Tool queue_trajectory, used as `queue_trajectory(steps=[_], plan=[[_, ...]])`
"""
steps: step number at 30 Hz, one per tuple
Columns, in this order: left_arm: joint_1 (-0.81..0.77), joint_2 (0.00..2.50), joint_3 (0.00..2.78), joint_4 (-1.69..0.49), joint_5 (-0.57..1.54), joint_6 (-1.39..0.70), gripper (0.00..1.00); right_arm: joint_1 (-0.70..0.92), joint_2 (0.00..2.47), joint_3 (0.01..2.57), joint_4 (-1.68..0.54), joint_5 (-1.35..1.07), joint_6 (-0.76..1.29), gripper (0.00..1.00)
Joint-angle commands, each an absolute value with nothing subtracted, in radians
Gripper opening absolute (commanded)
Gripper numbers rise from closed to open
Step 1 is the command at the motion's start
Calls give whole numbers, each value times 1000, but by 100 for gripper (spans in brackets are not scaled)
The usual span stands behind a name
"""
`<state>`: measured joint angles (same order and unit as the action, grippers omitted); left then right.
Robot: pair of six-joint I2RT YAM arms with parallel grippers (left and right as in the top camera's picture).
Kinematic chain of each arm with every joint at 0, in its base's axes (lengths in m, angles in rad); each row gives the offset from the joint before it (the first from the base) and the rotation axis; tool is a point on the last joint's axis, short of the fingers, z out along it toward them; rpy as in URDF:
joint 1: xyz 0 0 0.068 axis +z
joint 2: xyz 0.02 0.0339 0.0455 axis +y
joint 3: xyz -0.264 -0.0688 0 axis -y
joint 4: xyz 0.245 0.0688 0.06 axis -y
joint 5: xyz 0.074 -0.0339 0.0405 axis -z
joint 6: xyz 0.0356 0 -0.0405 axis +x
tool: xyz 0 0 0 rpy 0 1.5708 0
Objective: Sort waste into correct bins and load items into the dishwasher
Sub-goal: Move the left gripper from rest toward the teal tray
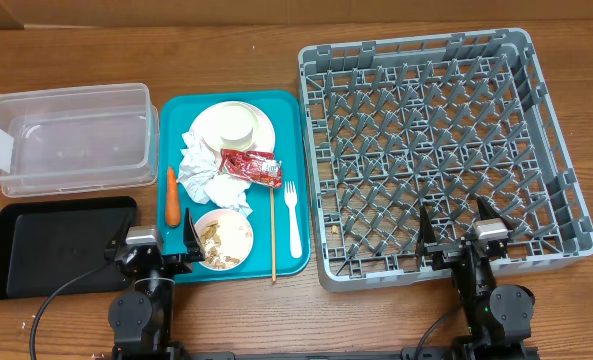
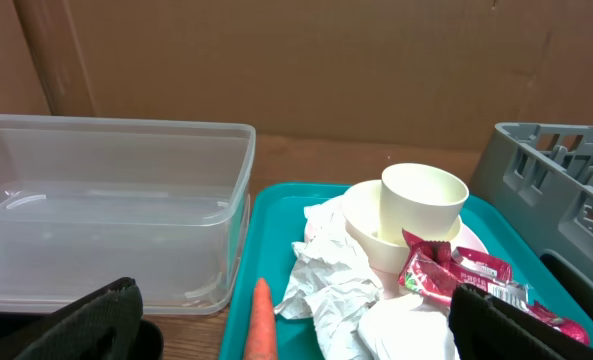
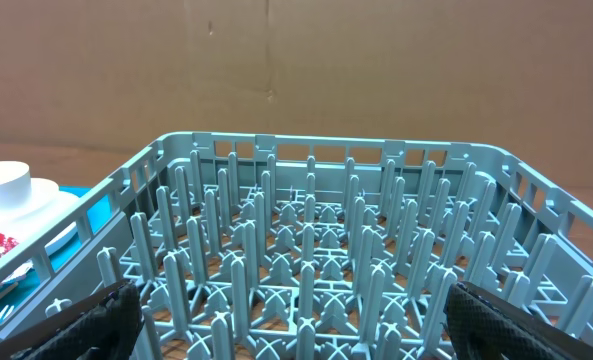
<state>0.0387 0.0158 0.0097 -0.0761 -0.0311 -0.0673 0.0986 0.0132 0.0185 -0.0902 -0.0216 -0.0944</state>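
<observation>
On the teal tray, a pink plate (image 1: 264, 128) holds a bowl with a white cup (image 1: 228, 124). White napkins (image 1: 208, 176), a red foil packet (image 1: 249, 165), a carrot (image 1: 173, 195), a bowl of beige scraps (image 1: 223, 238) and a white fork (image 1: 293, 220) lie near it. The clear tub (image 1: 71, 135) and black tray (image 1: 51, 245) are at the left, the grey rack (image 1: 436, 150) at the right. My left gripper (image 1: 161, 245) is open at the tray's near left corner; its wrist view shows the carrot (image 2: 263, 325) and napkins (image 2: 331, 275). My right gripper (image 1: 463, 235) is open over the rack's near edge (image 3: 326, 230).
The teal tray (image 1: 281, 110) sits between the tub and the rack. A thin wooden stick (image 1: 272, 225) lies on it beside the fork. The left wrist view shows the cup (image 2: 421, 200), the packet (image 2: 466, 280) and the tub (image 2: 106, 210). Brown cardboard walls stand behind the table.
</observation>
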Motion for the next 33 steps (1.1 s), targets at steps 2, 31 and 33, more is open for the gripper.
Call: queue_trajectory(steps=[2, 31, 33], plan=[[34, 8, 5, -74, -33, -45, 100, 94, 7, 8, -84, -20, -98, 100], [34, 8, 5, -75, -21, -48, 100, 94, 7, 8, -84, -20, -98, 100], [34, 9, 6, -71, 43, -48, 100, 94, 7, 8, -84, -21, -98, 100]])
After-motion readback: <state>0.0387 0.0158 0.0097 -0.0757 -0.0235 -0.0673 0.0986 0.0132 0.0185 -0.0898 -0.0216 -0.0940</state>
